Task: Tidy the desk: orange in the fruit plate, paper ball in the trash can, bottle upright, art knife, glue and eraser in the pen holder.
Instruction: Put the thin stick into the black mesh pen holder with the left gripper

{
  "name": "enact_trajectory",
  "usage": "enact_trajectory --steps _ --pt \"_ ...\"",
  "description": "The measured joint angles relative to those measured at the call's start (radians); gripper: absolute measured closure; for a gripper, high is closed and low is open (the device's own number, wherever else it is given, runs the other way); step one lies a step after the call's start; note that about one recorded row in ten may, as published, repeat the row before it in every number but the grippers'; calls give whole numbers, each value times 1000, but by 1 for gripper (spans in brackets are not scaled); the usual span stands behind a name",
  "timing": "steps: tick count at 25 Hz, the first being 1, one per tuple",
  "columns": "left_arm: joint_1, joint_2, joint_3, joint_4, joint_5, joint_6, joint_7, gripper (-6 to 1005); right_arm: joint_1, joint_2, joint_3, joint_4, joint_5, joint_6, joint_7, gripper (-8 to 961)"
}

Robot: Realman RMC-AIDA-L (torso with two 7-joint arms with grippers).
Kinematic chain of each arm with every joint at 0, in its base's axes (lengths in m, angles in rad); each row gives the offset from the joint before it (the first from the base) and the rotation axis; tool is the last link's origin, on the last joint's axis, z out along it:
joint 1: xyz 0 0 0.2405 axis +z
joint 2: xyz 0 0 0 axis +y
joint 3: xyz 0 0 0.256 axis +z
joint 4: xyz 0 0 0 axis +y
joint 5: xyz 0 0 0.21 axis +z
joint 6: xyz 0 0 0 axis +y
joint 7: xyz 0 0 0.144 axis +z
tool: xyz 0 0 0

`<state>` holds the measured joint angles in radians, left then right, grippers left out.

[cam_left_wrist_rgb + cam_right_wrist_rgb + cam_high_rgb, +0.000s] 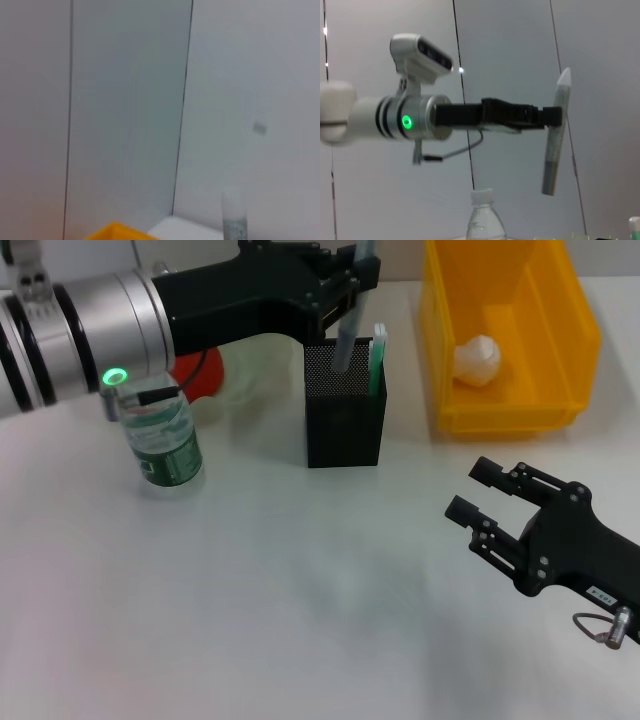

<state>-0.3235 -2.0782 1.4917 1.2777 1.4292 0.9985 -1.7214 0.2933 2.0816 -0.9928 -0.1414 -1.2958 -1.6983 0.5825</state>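
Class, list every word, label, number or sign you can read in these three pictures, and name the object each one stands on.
Nothing can be read in any view.
Water bottle label: green and white print, too blurred to read.
Small white sticker on the right claw body: dark marks, too small to read.
Green ring light on the left arm: a lamp, not a text.

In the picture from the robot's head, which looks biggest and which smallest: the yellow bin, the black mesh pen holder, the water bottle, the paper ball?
As they appear in the head view, largest first:
1. Yellow bin
2. Black mesh pen holder
3. Water bottle, partly hidden by the left arm, so its rank below the holder is unsure
4. Paper ball, smallest
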Motion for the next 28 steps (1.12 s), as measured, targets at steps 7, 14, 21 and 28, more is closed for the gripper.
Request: enact_trajectory --steps 7,14,21,28 --pt "-59 -2 74 -332 -404 -21 406 852 5 1 -4 2 0 7 9 468" --pt "-73 -2 222 -495 -735 -27 839 855 6 2 -6 22 0 8 10 469" --pt "-84 -2 318 -543 -858 -88 1021 856 7 3 -6 31 -1 8 10 467" --pt "-106 -2 375 -551 -924 -178 1090 855 9 5 -6 34 -2 4 22 466"
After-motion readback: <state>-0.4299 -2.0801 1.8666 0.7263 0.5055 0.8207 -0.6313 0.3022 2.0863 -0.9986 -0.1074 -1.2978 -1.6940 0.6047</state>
